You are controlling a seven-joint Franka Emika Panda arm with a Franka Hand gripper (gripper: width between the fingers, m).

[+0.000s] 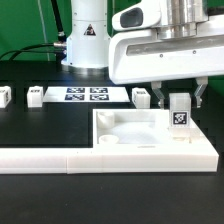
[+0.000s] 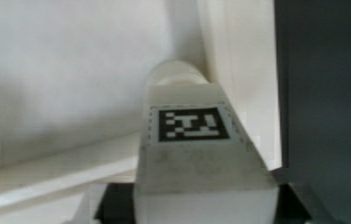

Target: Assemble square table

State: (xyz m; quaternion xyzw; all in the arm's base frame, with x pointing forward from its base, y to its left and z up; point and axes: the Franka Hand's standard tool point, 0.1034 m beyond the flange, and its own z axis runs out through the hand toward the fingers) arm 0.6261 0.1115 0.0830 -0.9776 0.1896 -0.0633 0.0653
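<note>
We see the claw [image 1: 180, 104] clamped on the upright leg [image 1: 179, 118]; its long axis stands vertical; the tabletop [image 1: 140, 150] corner lies straight below.

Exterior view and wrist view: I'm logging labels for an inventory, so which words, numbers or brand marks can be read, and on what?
No words, numbers or brand names can be read in either view.
On the table leg in the gripper: one black-and-white square tag, a pattern, not text.
On the marker board: similar tags, no text.
</note>
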